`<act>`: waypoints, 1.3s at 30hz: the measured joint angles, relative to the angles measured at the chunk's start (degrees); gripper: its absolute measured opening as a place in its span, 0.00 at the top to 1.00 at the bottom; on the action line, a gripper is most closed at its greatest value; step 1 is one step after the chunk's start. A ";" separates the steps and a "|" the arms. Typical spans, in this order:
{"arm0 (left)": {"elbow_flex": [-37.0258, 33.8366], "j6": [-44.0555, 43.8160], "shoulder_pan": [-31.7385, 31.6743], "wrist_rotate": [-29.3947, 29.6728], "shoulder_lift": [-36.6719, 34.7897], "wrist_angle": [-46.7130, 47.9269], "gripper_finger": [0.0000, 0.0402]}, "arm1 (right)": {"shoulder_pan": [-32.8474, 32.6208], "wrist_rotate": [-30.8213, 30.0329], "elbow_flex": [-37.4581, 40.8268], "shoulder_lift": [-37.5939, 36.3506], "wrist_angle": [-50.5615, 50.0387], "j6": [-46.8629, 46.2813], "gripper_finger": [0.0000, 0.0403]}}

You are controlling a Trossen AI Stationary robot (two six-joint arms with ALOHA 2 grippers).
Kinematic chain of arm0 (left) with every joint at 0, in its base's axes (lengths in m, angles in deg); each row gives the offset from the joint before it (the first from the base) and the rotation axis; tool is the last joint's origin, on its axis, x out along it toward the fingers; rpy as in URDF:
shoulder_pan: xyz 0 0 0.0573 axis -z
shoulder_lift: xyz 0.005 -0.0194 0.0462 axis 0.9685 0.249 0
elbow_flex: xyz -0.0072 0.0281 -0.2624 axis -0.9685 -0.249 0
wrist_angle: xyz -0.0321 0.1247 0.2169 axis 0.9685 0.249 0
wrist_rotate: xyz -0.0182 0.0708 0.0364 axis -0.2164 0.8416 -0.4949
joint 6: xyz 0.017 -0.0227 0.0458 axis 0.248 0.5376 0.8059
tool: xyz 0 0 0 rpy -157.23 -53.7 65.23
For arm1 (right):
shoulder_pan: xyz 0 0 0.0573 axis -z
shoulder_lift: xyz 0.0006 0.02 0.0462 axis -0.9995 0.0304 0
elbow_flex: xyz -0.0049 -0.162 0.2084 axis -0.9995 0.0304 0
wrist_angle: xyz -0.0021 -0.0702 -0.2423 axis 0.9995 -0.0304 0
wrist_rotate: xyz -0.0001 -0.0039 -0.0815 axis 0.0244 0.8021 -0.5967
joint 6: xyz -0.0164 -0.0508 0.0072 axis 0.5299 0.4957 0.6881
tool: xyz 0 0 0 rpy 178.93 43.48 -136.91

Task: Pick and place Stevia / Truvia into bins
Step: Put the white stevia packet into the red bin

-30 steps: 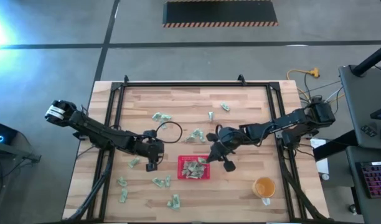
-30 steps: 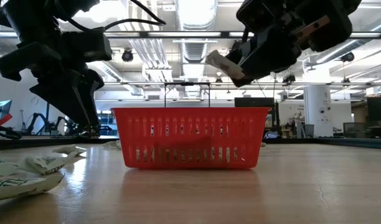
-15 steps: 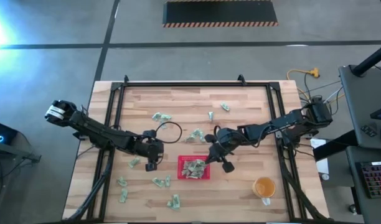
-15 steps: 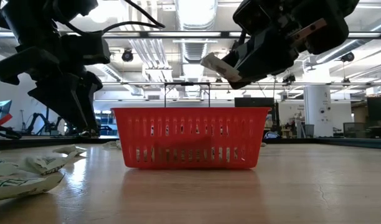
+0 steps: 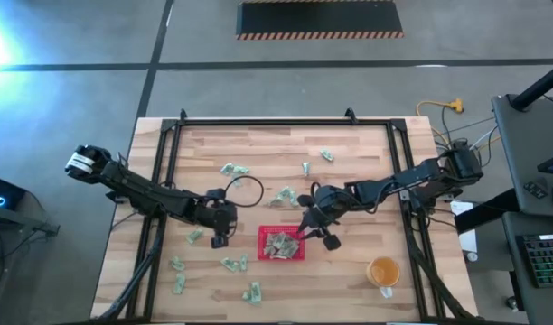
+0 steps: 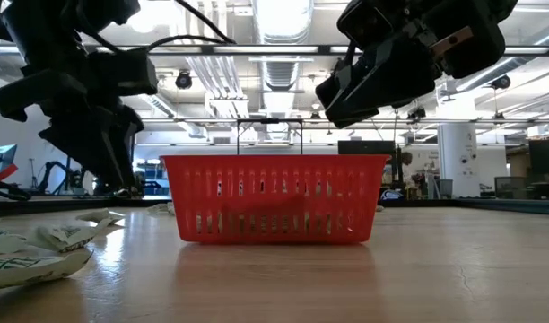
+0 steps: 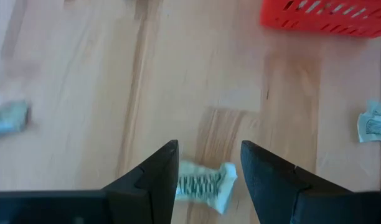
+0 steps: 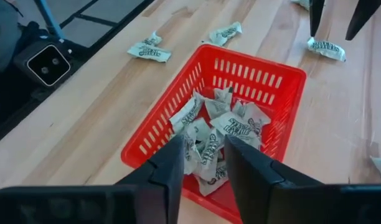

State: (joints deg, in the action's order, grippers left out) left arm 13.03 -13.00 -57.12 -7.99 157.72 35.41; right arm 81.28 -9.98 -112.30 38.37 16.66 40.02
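**Operator:** Gone from the right end effector [image 6: 342,94] is the sachet I see pinched in it half a second back; in the low view its fingers now show nothing between them. It hangs over the red tray [image 5: 299,257], at the tray's right edge in the high view, and in its own wrist view the fingers [image 8: 169,165] stand parted with the heap of sachets [image 8: 218,134] directly below.

**Colleague:** And the left arm?

**Operator:** No change that I can see. My left end effector [image 7: 208,163] sits low over the surface [image 5: 349,181] just left of the tray, fingers apart, straddling one loose sachet [image 7: 206,185] lying flat on the wood. It is not gripping it.

**Colleague:** Can you read anything on the packets?

**Operator:** Green lettering shows on the white paper in the right wrist view, but I cannot make out the words. Same with the one under the left fingers.

**Colleague:** What else is out there?

**Operator:** More sachets are scattered over the surface, a cluster [image 5: 233,169] toward the far side and several [image 5: 179,284] along the near left. An orange cup [image 5: 382,271] stands near the right front corner, well apart from the tray.
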 joint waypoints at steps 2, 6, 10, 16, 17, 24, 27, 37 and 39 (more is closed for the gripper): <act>0.00 -2.74 0.00 -0.16 0.00 1.68 0.61 | 0.16 -0.06 0.00 -0.13 -0.92 0.00 0.71; -0.02 -7.61 0.00 -0.14 0.00 5.51 0.61 | 0.44 -0.22 0.00 -0.15 -1.23 0.00 0.72; -0.04 -7.69 0.00 -0.18 0.89 5.79 0.61 | 0.44 -0.20 0.00 -0.17 -1.23 0.00 0.73; -0.07 -7.03 0.00 -0.55 3.43 5.75 0.61 | 0.42 -0.20 0.00 -0.22 -1.25 -0.42 0.76; -0.08 -6.61 0.00 -0.91 3.85 5.75 0.61 | 0.42 -0.18 0.00 -0.24 -1.27 -0.53 0.76; -0.09 -4.50 -0.09 -3.19 6.20 4.62 0.61 | 0.42 -0.17 0.00 -0.24 -1.63 -0.81 0.78; -0.09 -4.12 -0.09 -3.59 6.39 4.64 0.63 | 0.42 -0.17 0.00 -0.24 -1.62 -0.82 0.79; -0.09 -2.56 -0.09 -4.44 6.40 4.83 0.89 | 0.42 -0.17 0.00 -0.31 -2.65 -0.85 0.79; -0.09 -2.51 -0.09 -4.42 6.39 4.85 0.95 | 0.46 -0.17 0.00 -0.44 -2.97 -0.81 0.79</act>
State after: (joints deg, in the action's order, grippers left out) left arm 12.94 -15.51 -57.21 -12.41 164.11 40.27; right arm 81.74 -10.15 -112.30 37.93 13.69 39.21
